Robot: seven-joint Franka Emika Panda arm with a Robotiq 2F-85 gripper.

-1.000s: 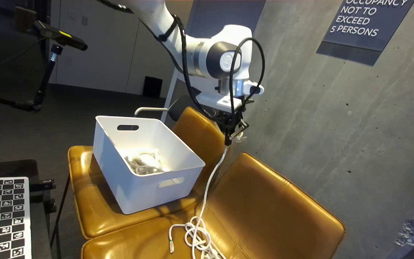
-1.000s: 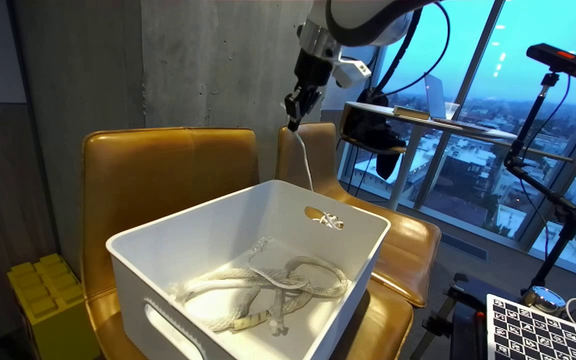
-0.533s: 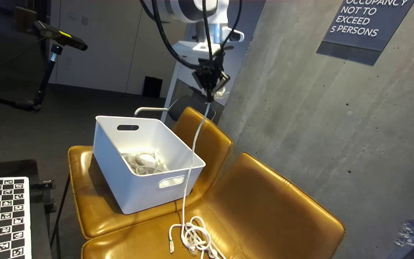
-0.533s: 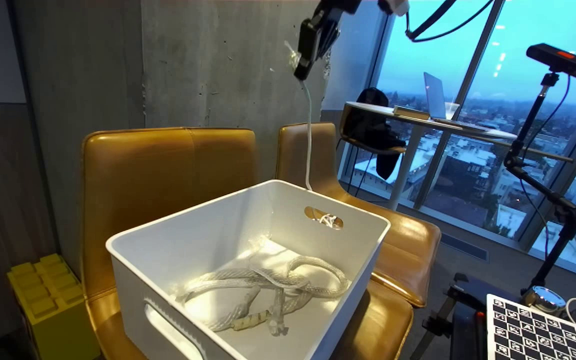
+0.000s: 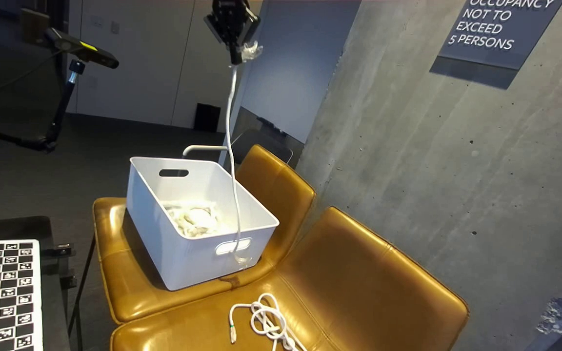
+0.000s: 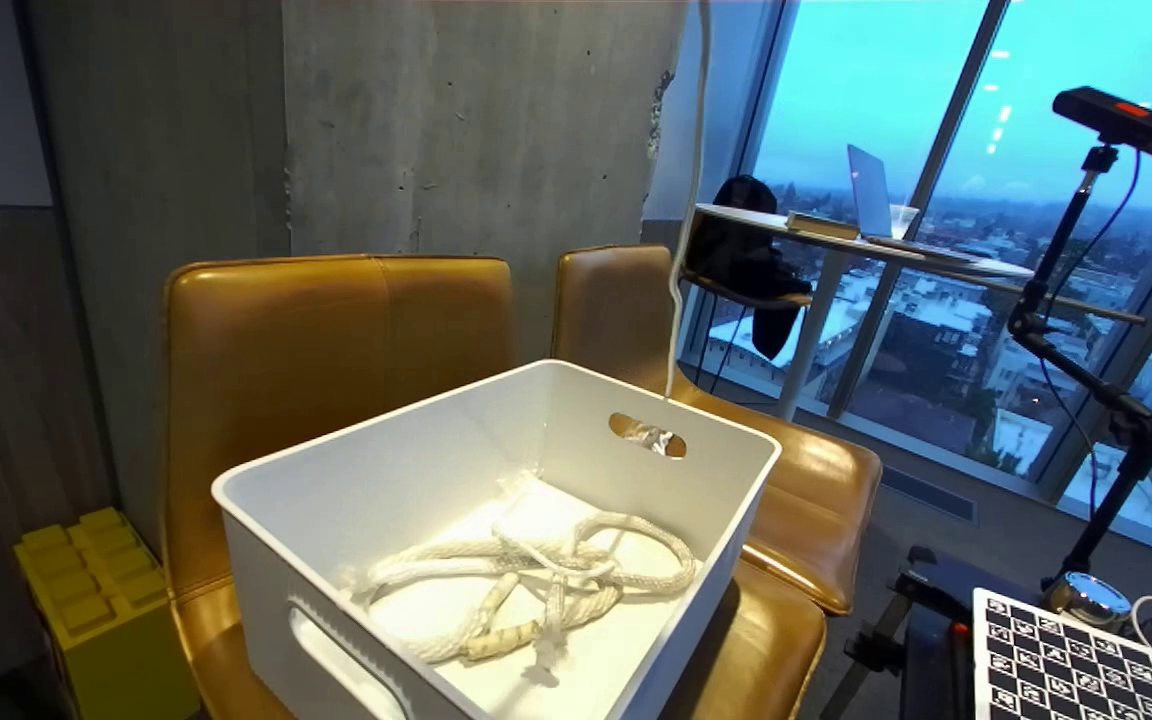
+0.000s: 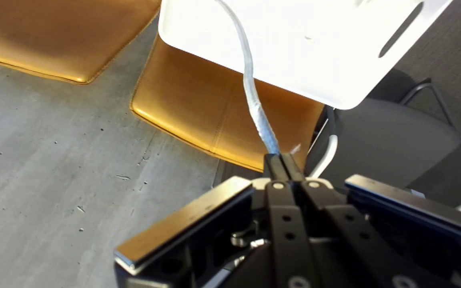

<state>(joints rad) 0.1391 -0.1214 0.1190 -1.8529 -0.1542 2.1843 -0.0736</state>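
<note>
Behind the tan leather chairs (image 5: 378,273) rises a pitted grey concrete wall (image 5: 422,170); one seat bears a white rectangular plastic bin (image 5: 203,263) with a thick, pale braided rope (image 6: 648,581) inside. My gripper (image 7: 281,161) has its fingertips pressed nearly together on a slim white cord (image 5: 232,163), apparently close to its upper end, since a wispy see-through tuft (image 5: 252,50) sticks out beside them. What looks like a scant grip is what I would watch: a tug or jolt could slide the cord loose. Its free tail, hanging so near the bin's oval handle slot (image 5: 224,248), could swing into it and catch, and over the bin it could tangle with the rope. The cord itself runs down from my fingertips with a slight bend, its lower end well below me and outside the bin, beside the slotted end; whether it touches there I cannot tell.
</note>
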